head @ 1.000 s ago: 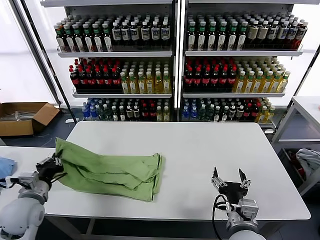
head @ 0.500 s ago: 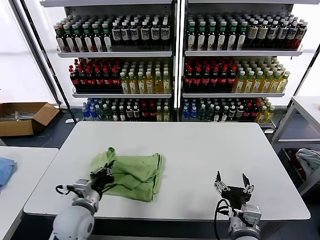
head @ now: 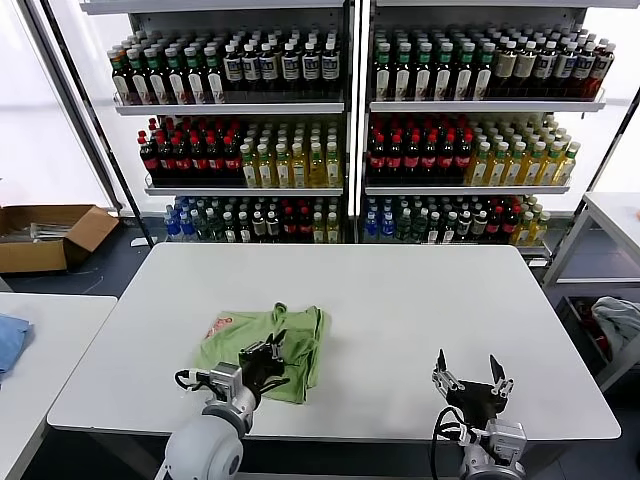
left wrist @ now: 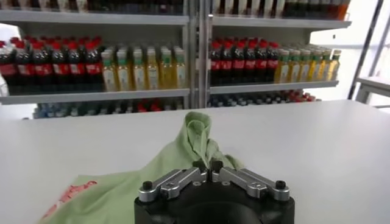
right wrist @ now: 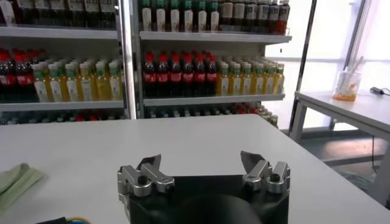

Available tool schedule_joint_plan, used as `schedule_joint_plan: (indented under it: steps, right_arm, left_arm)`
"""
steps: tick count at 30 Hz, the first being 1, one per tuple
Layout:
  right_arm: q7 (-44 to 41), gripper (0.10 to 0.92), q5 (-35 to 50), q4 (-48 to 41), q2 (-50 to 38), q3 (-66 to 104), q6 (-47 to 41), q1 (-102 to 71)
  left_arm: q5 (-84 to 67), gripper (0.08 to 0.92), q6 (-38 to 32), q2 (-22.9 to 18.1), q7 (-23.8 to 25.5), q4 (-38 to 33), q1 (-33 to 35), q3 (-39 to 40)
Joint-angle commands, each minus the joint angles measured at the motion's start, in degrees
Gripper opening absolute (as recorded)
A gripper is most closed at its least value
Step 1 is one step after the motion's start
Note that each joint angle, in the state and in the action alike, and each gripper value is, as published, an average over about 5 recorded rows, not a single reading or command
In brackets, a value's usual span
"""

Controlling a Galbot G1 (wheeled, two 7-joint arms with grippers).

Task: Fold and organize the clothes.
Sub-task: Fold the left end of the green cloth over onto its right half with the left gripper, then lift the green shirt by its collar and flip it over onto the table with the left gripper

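We find the light green polo shirt [head: 262,341] lying on the white table [head: 420,300], toward the robot's left and near the front edge. It is bunched into a rough folded pile; a red-and-white printed patch [head: 220,325] faces up at its left end, and a small peak of fabric stands up along the far edge.

The left gripper [head: 268,352] sits over the near part of the shirt. In the left wrist view its fingers [left wrist: 183,179] are drawn fully together, and a ridge of green fabric [left wrist: 198,137] rises directly from the point where the tips meet. We record it as pinched shut on the shirt, with the cloth lifted into a fold at the grip.

The right gripper [head: 473,372] is parked near the front edge of the table on the robot's right, well apart from the shirt. Its two fingers [right wrist: 145,170] stand wide apart, with nothing between them. In the right wrist view only a corner of the green fabric shows at the margin.

Behind the table stand shelves of bottled drinks [head: 240,110]. A cardboard box [head: 45,235] sits on the floor to the left. A blue cloth [head: 8,340] lies on a second table [head: 50,330] to the left.
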Motion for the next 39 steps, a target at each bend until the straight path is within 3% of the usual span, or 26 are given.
schedule_joint_plan:
  steps: [1, 9, 19, 27, 33, 39]
  right_arm:
    - [-0.04, 0.823, -0.28, -0.22, 0.25, -0.19, 0.16, -0.68]
    - [-0.19, 0.823, -0.69, -0.34, 0.67, -0.75, 0.2, -0.57]
    - [-0.18, 0.823, -0.65, -1.06, 0.77, -0.93, 0.04, 0.41]
    - [-0.14, 0.823, -0.56, -1.82, 0.42, -1.09, -0.03, 1.07]
    - [-0.14, 0.823, -0.58, -2.64, 0.51, -1.82, -0.19, 2.13]
    - [-0.34, 0.823, 0.39, -3.41, -0.29, -2.86, -0.67, 4.49]
  left_arm:
    - [2.63, 0.096, 0.32, -2.12, 1.02, 3.6, -0.92, 3.71]
    - [4.75, 0.133, -1.99, -4.17, 2.57, 8.84, -2.57, 4.26]
    - [-3.17, 0.418, -5.61, -7.1, 1.92, 11.13, -1.7, 6.1]
    - [-20.41, 0.652, -4.48, -7.0, 1.36, 3.36, -0.74, 5.88]
    - [-27.76, 0.81, -6.42, -5.91, 2.06, -6.28, -0.47, 3.49]
    - [-22.97, 0.823, -6.24, 0.56, -2.43, -4.63, -2.16, -8.43]
